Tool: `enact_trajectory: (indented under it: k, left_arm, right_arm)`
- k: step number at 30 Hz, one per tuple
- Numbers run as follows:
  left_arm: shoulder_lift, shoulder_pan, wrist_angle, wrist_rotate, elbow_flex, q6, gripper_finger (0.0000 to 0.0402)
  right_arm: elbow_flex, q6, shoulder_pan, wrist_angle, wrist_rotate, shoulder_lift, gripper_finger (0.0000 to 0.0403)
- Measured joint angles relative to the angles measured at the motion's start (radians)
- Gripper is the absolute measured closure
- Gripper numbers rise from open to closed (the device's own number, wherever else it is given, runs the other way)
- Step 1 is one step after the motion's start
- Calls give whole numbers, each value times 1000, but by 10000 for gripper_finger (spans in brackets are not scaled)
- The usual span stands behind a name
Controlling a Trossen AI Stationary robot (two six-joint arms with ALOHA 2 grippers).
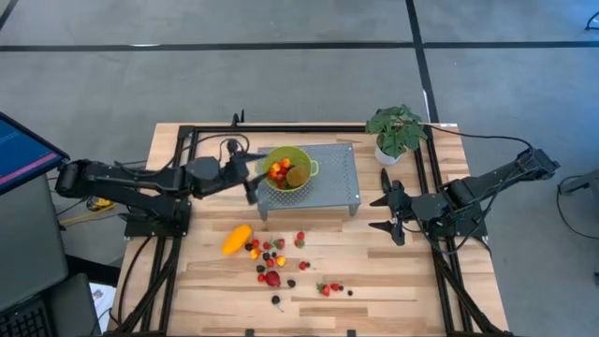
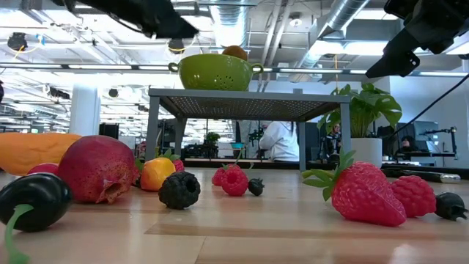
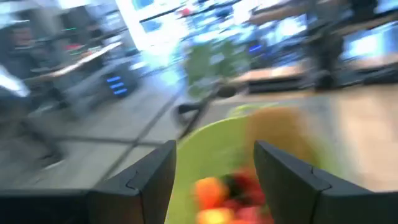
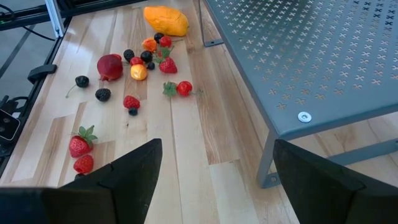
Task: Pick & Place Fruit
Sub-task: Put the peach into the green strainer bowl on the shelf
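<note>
A green colander [image 1: 288, 171] stands on a grey perforated stand [image 1: 332, 173]. It holds small red and orange pieces and a brown-green kiwi-like oval [image 1: 299, 175]. My left gripper [image 1: 251, 178] is open at the colander's left rim. In the left wrist view its fingers frame the colander [image 3: 211, 155], with nothing between them. On the table in front of the stand lie the long orange-yellow fruit [image 1: 237, 239], the red round fruit [image 1: 272, 278] and scattered berries [image 1: 329, 288]. My right gripper [image 1: 388, 213] is open and empty, just right of the stand. It looks toward the berries [image 4: 134, 102].
A potted leafy plant [image 1: 397, 131] stands at the far right, behind my right gripper. The stand's legs [image 4: 268, 163] rest on the wood beside the fruit. Black rails [image 1: 182, 178] frame the table. Bare wood [image 1: 393, 281] lies at the near right. A person [image 2: 282, 141] shows in the room behind.
</note>
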Motion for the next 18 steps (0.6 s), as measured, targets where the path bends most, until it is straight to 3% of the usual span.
enact_trajectory:
  k: [9,18]
  left_arm:
    - [-24,-202,-20,277,0,-127,192]
    - [127,-460,-115,212,0,-169,192]
  right_arm:
    - [0,0,0,0,0,0,101]
    - [0,0,0,0,0,0,101]
